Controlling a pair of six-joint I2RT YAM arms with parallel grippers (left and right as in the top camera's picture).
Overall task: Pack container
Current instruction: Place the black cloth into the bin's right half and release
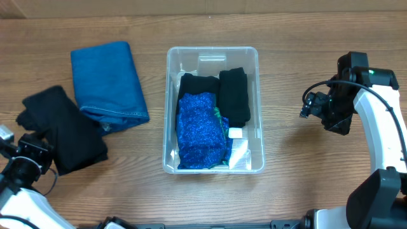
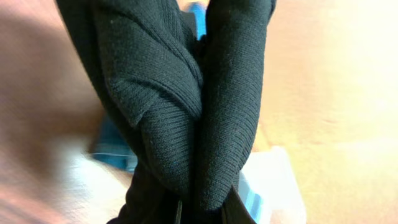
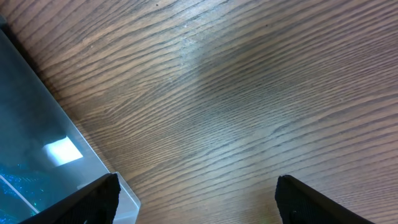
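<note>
The clear container (image 1: 213, 52) stands at the table's middle and holds two black garments (image 1: 234, 95), a sparkly blue cloth (image 1: 200, 130) and a white label. Its corner shows in the right wrist view (image 3: 37, 134). A black knit garment (image 1: 63, 130) hangs in the air at the left and fills the left wrist view (image 2: 161, 93). My left gripper (image 1: 32, 156) is at its near-left edge, and its fingers (image 2: 202, 213) are shut on the knit fabric. My right gripper (image 1: 315, 105) is open and empty (image 3: 199, 199) over bare wood, right of the container.
A folded teal-blue cloth (image 1: 108, 83) lies between the black garment and the container. The wooden table (image 1: 299, 172) runs to the far edge at the top of the overhead view.
</note>
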